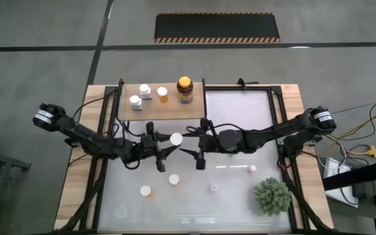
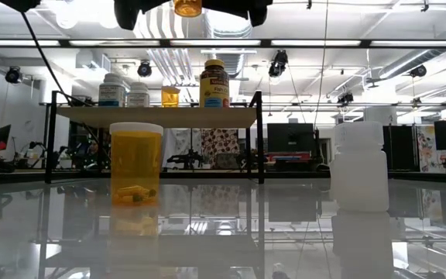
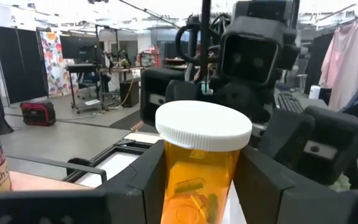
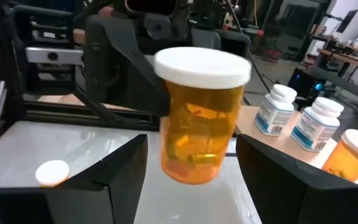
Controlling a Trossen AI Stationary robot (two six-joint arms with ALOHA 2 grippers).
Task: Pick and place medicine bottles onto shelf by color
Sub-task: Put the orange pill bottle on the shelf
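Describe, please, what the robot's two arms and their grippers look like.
Both arms are slim, dark and jointed, each with a silver-ringed joint near its base and thin black cables alongside. The left gripper and right gripper each end in two blocky, matte black fingers with flat faces.

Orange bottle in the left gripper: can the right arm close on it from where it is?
Probably yes. The orange bottle, clamped in the left gripper, hangs between the right gripper's open fingers, with nothing between.
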